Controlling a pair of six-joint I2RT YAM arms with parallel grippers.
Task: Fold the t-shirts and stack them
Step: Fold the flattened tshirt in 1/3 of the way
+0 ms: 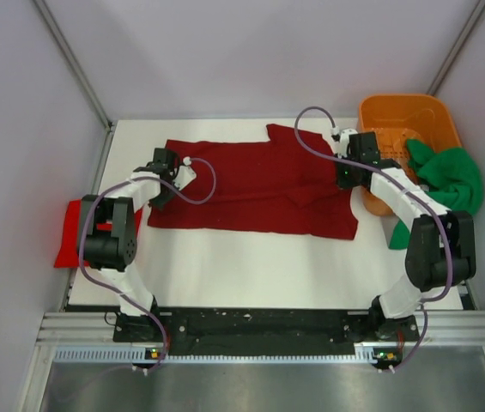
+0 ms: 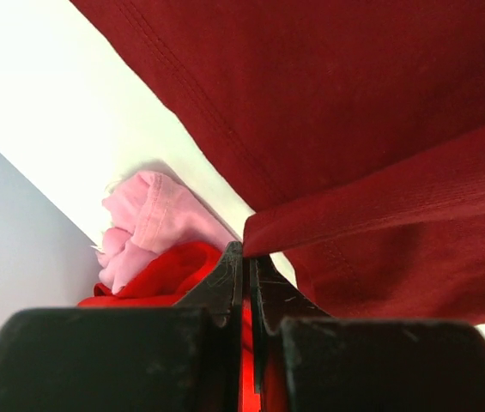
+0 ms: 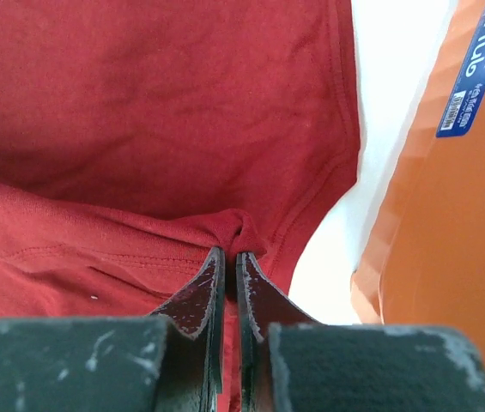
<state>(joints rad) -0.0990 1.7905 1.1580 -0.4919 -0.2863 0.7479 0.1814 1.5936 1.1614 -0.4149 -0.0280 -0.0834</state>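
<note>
A dark maroon t-shirt (image 1: 255, 184) lies spread across the white table (image 1: 251, 262). At its left edge my left gripper (image 1: 161, 194) is shut on a raised fold of the maroon cloth (image 2: 354, 215), the jaws (image 2: 246, 255) pressed together. Over at the shirt's right edge my right gripper (image 1: 346, 178) is shut on a bunched pinch of the same shirt (image 3: 139, 129), its jaws (image 3: 229, 251) nearly touching. A brighter red t-shirt (image 1: 75, 232) sits folded at the table's left edge. A bright green t-shirt (image 1: 450, 176) hangs over the basket's rim.
The orange slotted basket (image 1: 401, 120) stands at the back right, close beside my right gripper; its wall (image 3: 448, 223) fills the right of the right wrist view. Pale pink cloth (image 2: 152, 223) lies by the red cloth (image 2: 160, 275). Grey walls enclose the table.
</note>
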